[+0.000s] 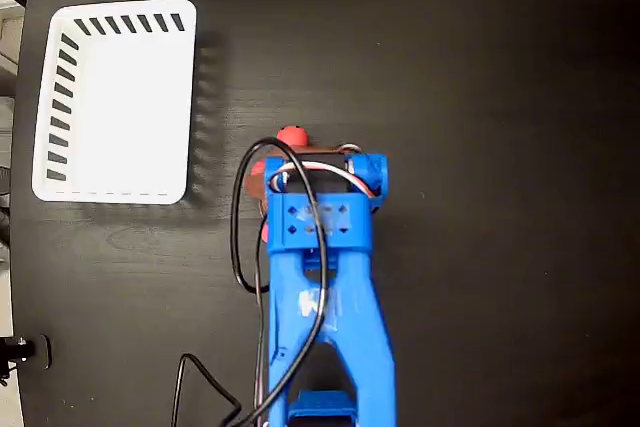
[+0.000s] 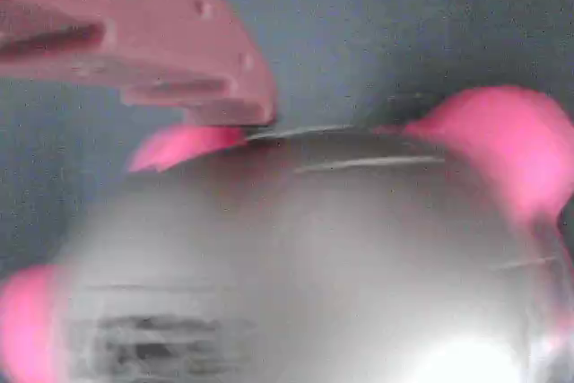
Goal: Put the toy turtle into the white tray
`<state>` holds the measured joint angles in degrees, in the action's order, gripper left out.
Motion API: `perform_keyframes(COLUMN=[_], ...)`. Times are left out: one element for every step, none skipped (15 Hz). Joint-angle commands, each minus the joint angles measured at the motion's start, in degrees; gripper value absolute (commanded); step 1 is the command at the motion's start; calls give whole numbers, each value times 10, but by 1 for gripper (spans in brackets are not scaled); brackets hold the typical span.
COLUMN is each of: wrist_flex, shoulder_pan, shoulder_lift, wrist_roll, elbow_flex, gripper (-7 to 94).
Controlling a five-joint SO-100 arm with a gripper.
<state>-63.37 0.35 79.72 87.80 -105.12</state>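
Note:
In the fixed view, the toy turtle (image 1: 292,136) lies on the dark table near the middle. Only its red head and a red foot show from under my blue arm's wrist. My gripper (image 1: 300,179) is right over it, and its fingers are hidden there. In the wrist view the turtle's shiny shell (image 2: 296,248) fills most of the frame, very close and blurred, with pink feet at its edges. One pinkish finger (image 2: 161,51) reaches down to the shell's far rim; the other finger is out of sight. The white tray (image 1: 125,107) stands empty at the upper left, a turtle's length from the gripper.
A black cable (image 1: 238,237) loops out to the left of the blue arm (image 1: 330,317), and another runs along the table near the bottom edge. The table's left edge (image 1: 22,247) runs just beyond the tray.

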Motion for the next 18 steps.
perform_keyframes(wrist_flex=[-4, -4, -4, -4, -4, -3, -1, 0, 3, 4, 4, 5, 8, 9, 11, 8, -11, -40], shoulder_pan=[-4, -5, -5, -5, -5, -5, -5, -5, -5, -5, -6, -6, -6, -6, -7, -10, -13, -18], shoulder_lift=[15, 15, 14, 14, 14, 14, 14, 14, 14, 14, 14, 14, 14, 15, 20, 32, 47, 62], wrist_roll=[33, 33, 33, 33, 33, 33, 33, 32, 29, 26, 23, 19, 16, 14, 6, -4, -17, -33], elbow_flex=[0, 0, 0, 0, 0, 0, 0, 0, 0, 0, 0, 0, 0, -1, -4, -8, -2, 15], gripper=[59, 59, 59, 58, 58, 56, 49, 42, 34, 27, 18, 7, -1, -1, -1, -1, -1, -1])
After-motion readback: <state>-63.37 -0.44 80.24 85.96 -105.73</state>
